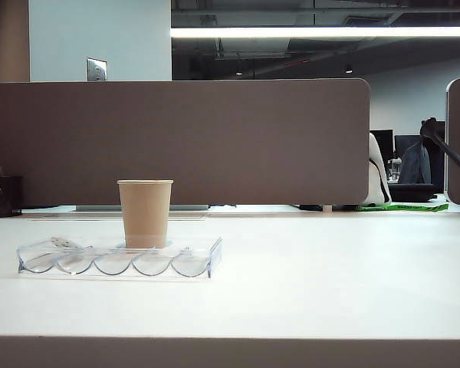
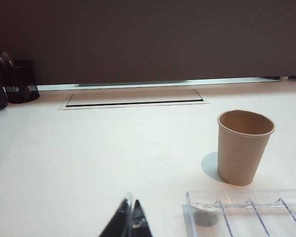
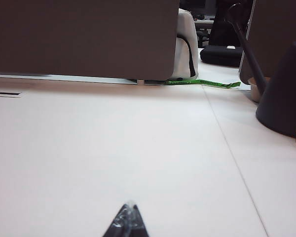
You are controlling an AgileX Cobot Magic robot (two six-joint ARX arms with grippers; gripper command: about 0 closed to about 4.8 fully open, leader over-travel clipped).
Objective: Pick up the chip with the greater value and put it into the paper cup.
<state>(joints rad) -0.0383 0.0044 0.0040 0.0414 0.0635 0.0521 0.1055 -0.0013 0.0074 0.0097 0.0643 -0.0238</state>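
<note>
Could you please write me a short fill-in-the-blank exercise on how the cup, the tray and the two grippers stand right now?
1. The tan paper cup stands ____ on the white table.
2. The cup stands just ____ the clear plastic scalloped tray, seen from the exterior view.
3. The left gripper and right gripper are both ____.

Missing words: upright; behind; shut

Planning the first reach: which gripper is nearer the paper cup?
Left. The shut left gripper sits short of the paper cup, beside the clear tray. The shut right gripper sees mostly bare table.
</note>
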